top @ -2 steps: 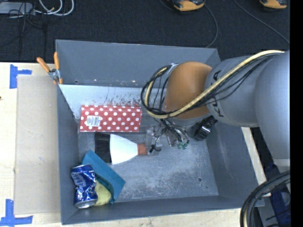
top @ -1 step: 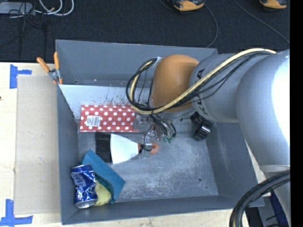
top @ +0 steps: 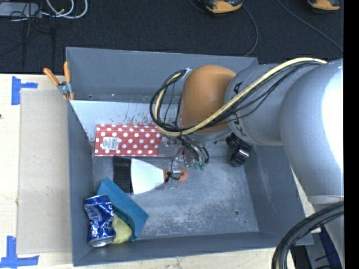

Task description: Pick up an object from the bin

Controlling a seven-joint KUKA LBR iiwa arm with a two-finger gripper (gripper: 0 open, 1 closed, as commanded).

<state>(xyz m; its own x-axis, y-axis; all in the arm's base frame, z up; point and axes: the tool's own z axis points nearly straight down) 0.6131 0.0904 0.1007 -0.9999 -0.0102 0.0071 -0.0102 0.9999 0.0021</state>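
**A:** In the middle of the grey bin (top: 213, 206), where does the gripper (top: 175, 175) stand?

**B:** It stands at the right edge of a white wedge-shaped thing (top: 147, 175), just below a red box with white dots (top: 128, 140). Whether it is spread or pressed together, one cannot tell.

**A:** And the other things?

**B:** A black block (top: 120, 172) touches the white thing on its left. A crushed blue can (top: 100, 220) and a blue cloth (top: 128, 205) lie in the lower left corner.
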